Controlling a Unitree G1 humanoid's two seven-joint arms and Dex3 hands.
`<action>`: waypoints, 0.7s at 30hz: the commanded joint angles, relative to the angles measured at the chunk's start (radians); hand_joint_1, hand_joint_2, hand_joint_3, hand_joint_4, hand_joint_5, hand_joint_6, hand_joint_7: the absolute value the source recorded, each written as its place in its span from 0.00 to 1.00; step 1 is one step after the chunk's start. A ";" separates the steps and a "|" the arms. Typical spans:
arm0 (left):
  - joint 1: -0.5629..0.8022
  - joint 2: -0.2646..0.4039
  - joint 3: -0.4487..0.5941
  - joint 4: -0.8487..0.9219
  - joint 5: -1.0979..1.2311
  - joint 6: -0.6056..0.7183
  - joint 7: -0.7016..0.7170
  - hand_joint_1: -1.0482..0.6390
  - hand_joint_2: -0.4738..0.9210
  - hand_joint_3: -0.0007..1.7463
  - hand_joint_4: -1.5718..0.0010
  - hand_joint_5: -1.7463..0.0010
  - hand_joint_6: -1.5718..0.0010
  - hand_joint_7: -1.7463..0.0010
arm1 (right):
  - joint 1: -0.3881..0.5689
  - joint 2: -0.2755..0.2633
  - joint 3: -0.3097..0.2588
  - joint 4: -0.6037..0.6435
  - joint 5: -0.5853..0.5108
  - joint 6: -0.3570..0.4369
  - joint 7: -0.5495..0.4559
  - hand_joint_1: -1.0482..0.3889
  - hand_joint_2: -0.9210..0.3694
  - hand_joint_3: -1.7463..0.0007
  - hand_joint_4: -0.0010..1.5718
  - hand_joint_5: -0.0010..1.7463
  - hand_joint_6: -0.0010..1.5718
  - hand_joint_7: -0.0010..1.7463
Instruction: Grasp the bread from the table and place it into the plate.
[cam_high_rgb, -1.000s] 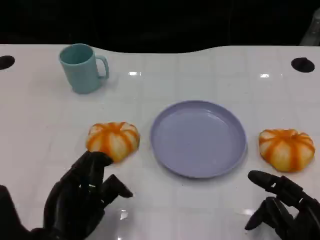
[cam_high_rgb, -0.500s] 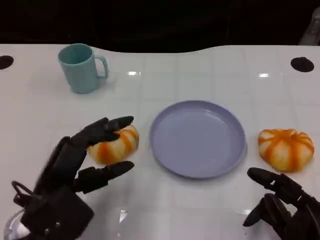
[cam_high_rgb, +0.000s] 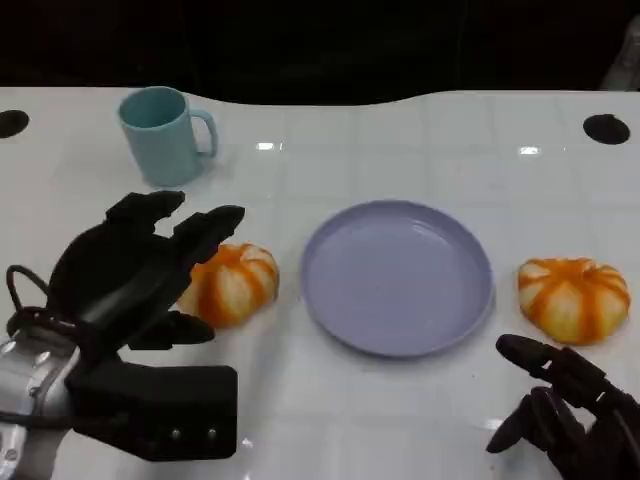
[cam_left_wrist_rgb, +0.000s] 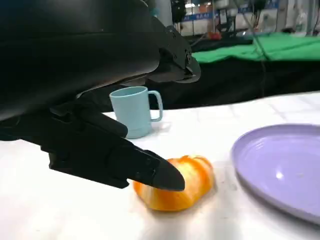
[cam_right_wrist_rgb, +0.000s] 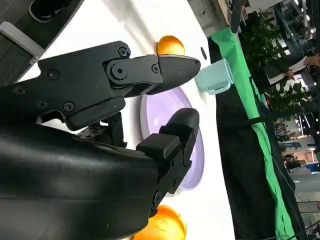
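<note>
Orange bread (cam_high_rgb: 228, 283) — under left robot hand (cam_high_rgb: 140, 265) | fingers spread wide, empty | plate (cam_high_rgb: 397, 276) just beside

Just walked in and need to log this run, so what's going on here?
The robot's left hand hovers open over the left bread roll, fingers spread, not gripping it yet. The purple plate sits empty in the middle, a second bread roll lies to its right, and the right hand waits open near the table edge. A teal mug stands behind.
</note>
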 joint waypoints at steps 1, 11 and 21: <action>-0.012 0.030 -0.021 -0.021 0.002 0.029 -0.017 0.27 0.94 0.00 1.00 0.89 0.88 1.00 | -0.001 -0.008 -0.011 0.006 0.012 -0.013 0.005 0.21 0.00 0.84 0.40 0.84 0.59 0.27; -0.352 -0.082 -0.208 0.498 0.024 0.131 -0.021 0.36 0.89 0.00 0.98 0.89 0.88 0.99 | 0.014 -0.012 0.001 -0.013 -0.007 -0.018 -0.009 0.20 0.00 0.83 0.39 0.85 0.60 0.26; -0.570 -0.172 -0.304 0.945 -0.030 0.108 0.055 0.32 0.90 0.00 0.95 0.92 0.87 1.00 | 0.023 -0.020 0.001 -0.031 0.006 0.004 0.000 0.20 0.00 0.83 0.39 0.86 0.59 0.26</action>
